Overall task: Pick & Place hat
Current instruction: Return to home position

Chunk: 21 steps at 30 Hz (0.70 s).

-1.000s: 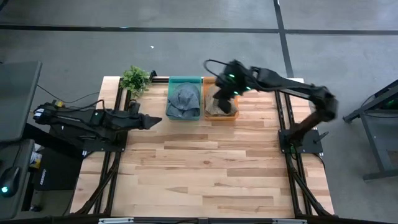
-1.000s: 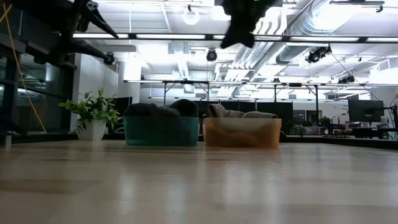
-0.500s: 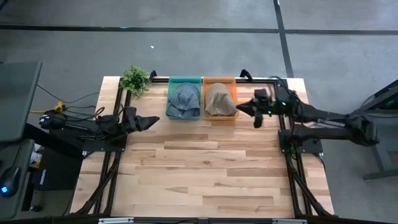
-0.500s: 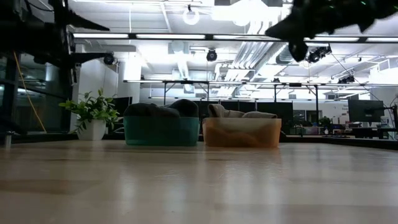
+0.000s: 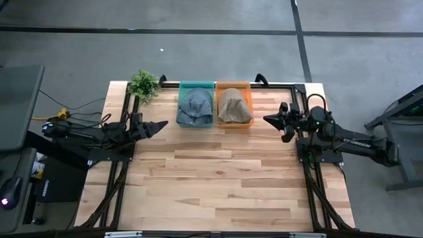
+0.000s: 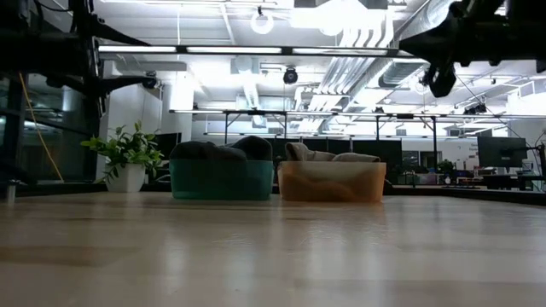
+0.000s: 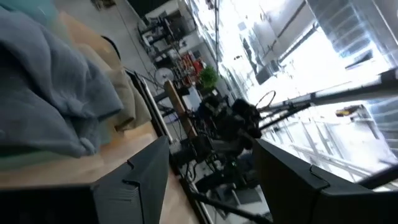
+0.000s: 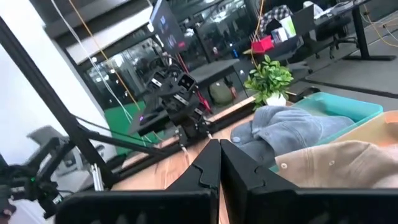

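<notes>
A tan hat (image 5: 232, 106) lies crumpled in the orange bin (image 5: 232, 84) at the table's far edge. A grey-blue hat (image 5: 195, 107) lies in the teal bin (image 5: 196, 84) to its left. Both hats also show in the right wrist view, the tan one (image 8: 336, 165) and the grey-blue one (image 8: 292, 127). My right gripper (image 5: 266, 119) is shut and empty (image 8: 219, 144). It hovers above the table, right of the orange bin, pointing toward the bins. My left gripper (image 5: 164, 123) is open and empty (image 7: 211, 146). It hovers left of the teal bin.
A small potted plant (image 5: 143, 84) stands at the far left corner, beside the teal bin. The wooden tabletop (image 5: 218, 178) stretches from the bins to the near edge. Both arms reach in level from the table's sides.
My right gripper has left the spot over the orange bin and drawn back toward the table's right edge. It now points level at the bins. The tan hat stays lying in the orange bin. My left arm has stayed nearly in place.
</notes>
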{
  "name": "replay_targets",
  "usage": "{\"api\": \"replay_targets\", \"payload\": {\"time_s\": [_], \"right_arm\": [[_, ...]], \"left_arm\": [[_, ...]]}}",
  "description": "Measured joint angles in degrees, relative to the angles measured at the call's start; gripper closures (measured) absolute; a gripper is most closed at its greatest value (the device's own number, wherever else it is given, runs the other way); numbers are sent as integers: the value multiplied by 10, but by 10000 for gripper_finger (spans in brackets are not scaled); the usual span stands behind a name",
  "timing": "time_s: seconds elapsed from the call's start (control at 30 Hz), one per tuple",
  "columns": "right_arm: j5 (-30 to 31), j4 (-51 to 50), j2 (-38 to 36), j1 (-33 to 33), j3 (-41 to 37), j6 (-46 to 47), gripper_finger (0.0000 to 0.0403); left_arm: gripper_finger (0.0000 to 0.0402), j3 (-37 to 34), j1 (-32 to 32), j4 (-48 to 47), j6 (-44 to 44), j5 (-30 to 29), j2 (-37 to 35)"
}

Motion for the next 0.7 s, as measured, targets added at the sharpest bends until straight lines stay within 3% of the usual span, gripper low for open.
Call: {"api": "replay_targets", "payload": {"time_s": [0.7], "right_arm": [[0, 18, -141, 0, -95, 25, 403]], "left_arm": [[190, -1, 0, -5, -4, -40, 0]]}}
